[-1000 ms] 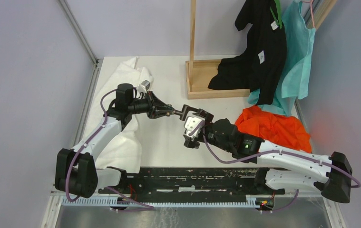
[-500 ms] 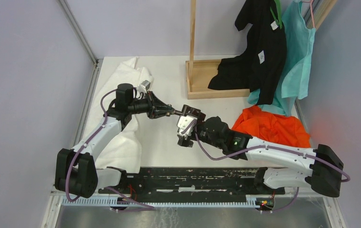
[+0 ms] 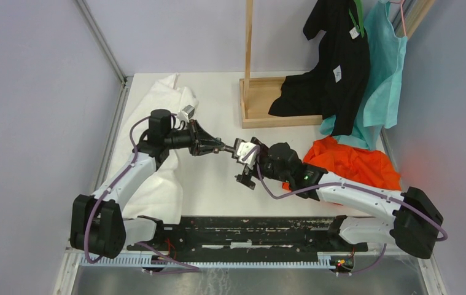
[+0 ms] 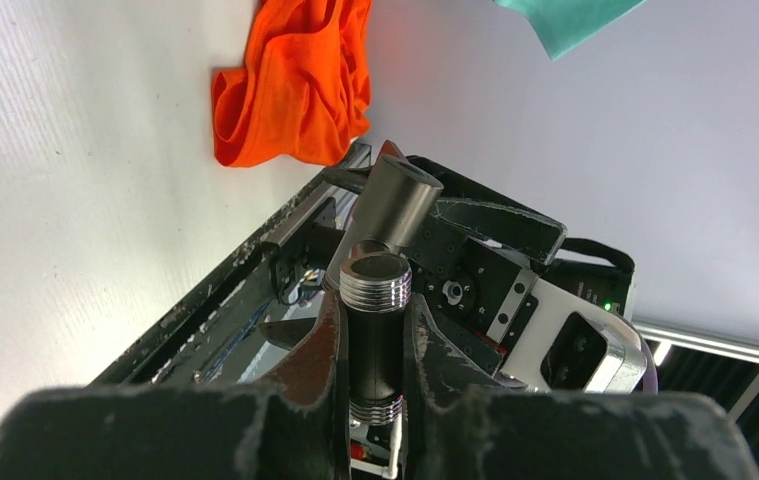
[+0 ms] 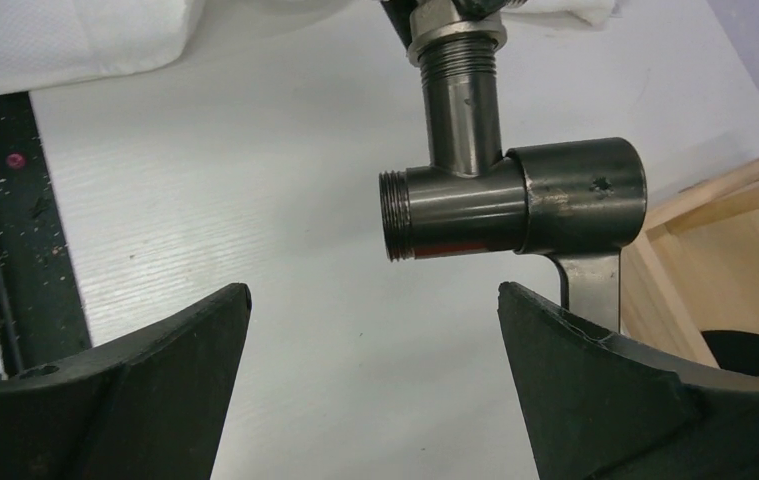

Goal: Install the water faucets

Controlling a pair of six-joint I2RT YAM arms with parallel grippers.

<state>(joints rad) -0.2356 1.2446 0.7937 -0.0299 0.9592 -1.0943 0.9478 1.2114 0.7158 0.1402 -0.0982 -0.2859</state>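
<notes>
Seen from above, the left pincer [image 3: 220,147] is clenched on the dark water faucet [image 3: 230,148] over the white bench [image 3: 212,184] at mid-frame, with the right pincer [image 3: 243,161] gaping just beside it. The left wrist view shows the faucet's threaded stem gripped upright at bottom centre. In the right wrist view, the T-shaped faucet hangs at upper centre, clear of the released pincer's fingers [image 5: 155,380] in the lower corners.

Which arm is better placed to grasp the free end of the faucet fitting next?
Right, probably. The right hand is open and faces the faucet fitting, which is just ahead of it. The left hand is shut on the fitting's stem, so it cannot take another hold.
</notes>
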